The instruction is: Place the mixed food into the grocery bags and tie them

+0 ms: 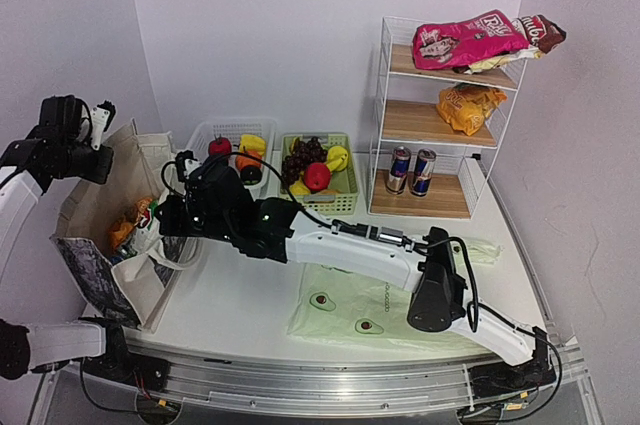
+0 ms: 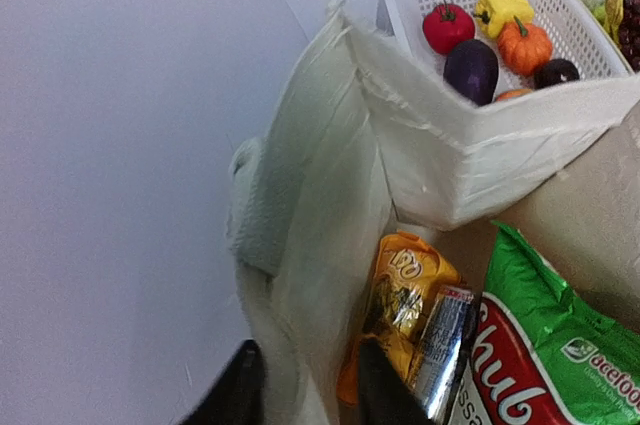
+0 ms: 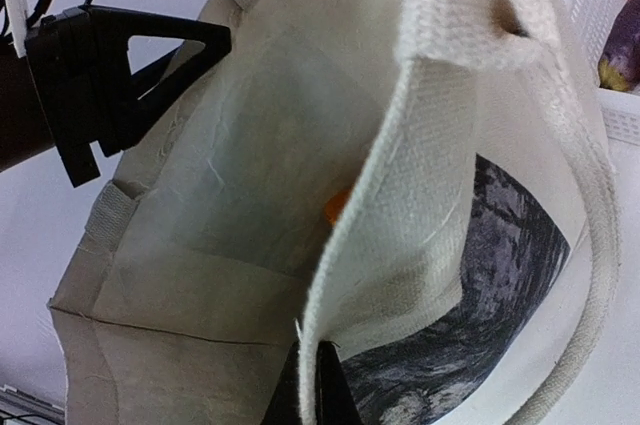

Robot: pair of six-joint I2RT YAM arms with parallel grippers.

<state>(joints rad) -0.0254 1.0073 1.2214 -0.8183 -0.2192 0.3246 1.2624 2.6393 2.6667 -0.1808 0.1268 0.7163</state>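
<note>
Two bags are in play: the canvas tote (image 1: 95,210) stands slumped at the left of the counter (image 1: 240,295), and the avocado-print bag (image 1: 350,310) lies flat near the front. The tote is light, soft cloth that likely folds wherever it is unsupported, so its stitched rim and webbing handle (image 3: 590,205) look the firmest holds. The right fingers (image 3: 335,400) are closed on the near rim. The left fingers (image 2: 240,390) stand partly apart astride the opposite wall. A can (image 2: 445,345) and crinkly packets (image 2: 550,345) sit inside.
</note>
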